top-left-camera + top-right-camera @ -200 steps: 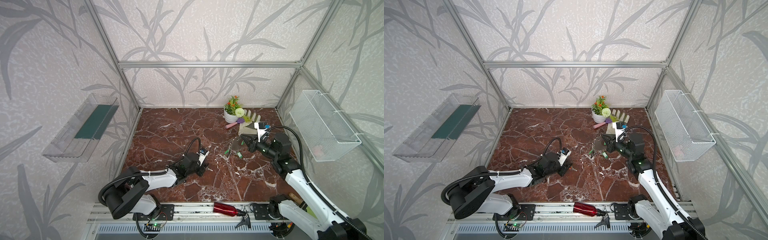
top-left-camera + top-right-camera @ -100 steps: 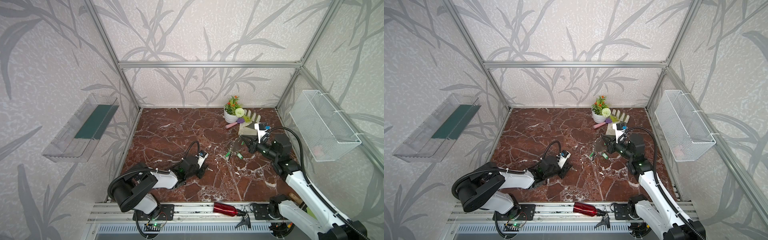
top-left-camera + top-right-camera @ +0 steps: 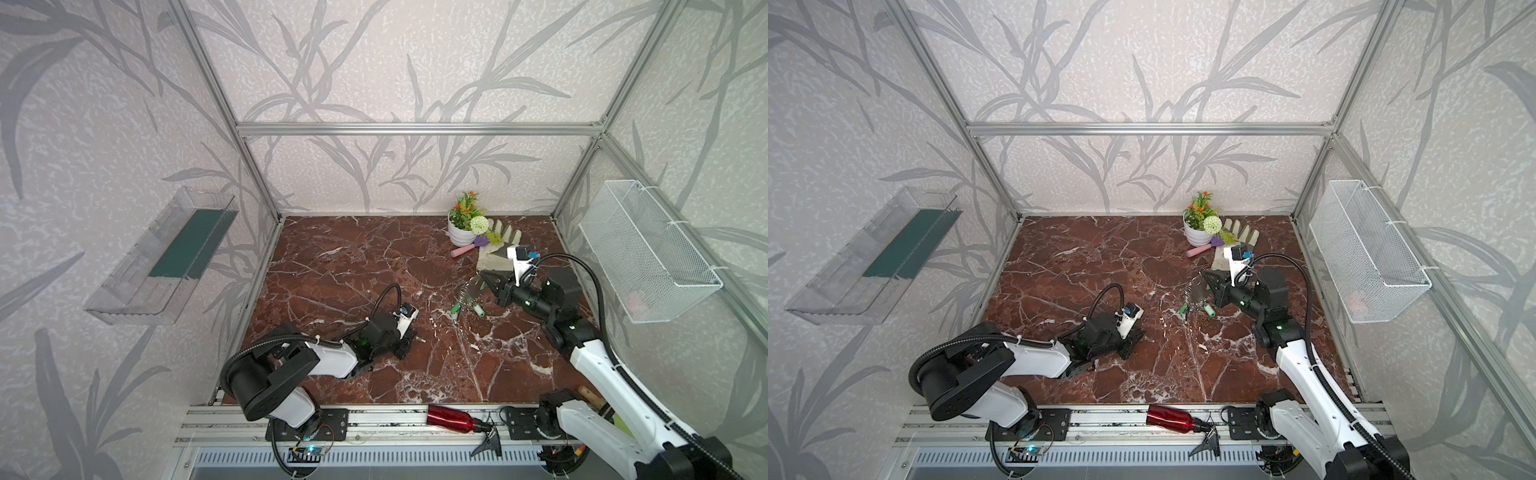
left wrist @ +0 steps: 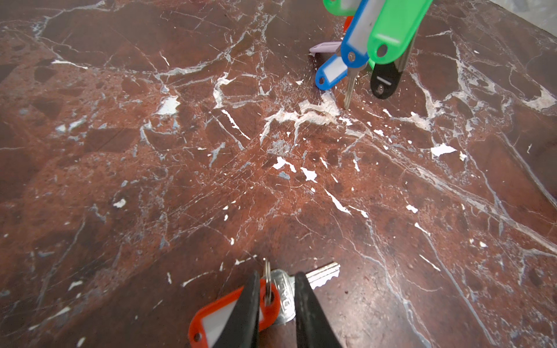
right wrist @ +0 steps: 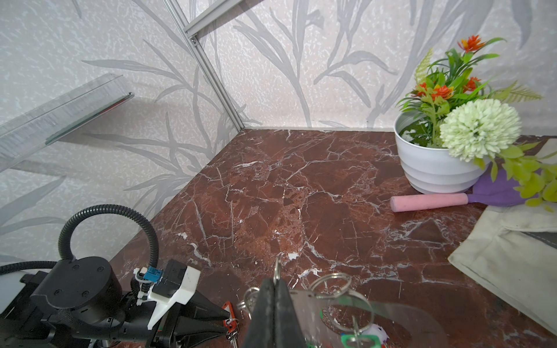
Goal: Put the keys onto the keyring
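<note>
- The left pincer [image 4: 278,275] was down on the marble table [image 4: 211,150]. Its two fingers stood narrowly apart on either side of the head of the key [image 4: 322,274] with the red tag [image 4: 220,319]. Whether they pinched it could not be told.
- That key lay flat on the table, well apart from the keyring [image 5: 391,316].
- The right pincer [image 5: 274,290] was clenched on the keyring's edge, holding it off the table right of the middle.
- A green tag [image 4: 394,30] and a blue tag [image 4: 358,36] hung from it, and a hanging key [image 4: 349,87] appeared to touch the marble with its tip.
- Farther back stood a flower pot [image 5: 434,168], with a glove [image 5: 512,265] beside it.
</note>
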Motion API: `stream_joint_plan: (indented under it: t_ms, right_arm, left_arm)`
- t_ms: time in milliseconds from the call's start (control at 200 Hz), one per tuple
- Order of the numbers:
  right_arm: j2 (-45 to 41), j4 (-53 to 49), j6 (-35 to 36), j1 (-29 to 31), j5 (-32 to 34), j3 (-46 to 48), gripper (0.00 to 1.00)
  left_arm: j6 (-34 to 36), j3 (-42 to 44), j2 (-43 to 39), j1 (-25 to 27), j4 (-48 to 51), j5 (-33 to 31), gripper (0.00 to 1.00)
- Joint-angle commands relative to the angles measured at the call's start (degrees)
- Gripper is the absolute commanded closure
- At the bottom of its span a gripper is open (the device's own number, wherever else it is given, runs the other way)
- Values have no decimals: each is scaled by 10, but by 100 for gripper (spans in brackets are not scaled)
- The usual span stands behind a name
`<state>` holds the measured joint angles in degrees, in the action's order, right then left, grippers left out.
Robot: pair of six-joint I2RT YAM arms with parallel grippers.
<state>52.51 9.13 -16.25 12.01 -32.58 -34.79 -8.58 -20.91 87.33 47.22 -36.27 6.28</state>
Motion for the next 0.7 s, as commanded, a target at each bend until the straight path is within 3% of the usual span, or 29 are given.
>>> stream_joint_plan:
  t_ms: [0,695]
  right_arm:
    - [-9,34,3,-2,-11,-2,100]
    - [-4,41,-1,-1,-15,1,100]
  left_arm:
    - [1,4,9,2,-11,-1,78]
    - [-16,12,20,3,-20,-7,82]
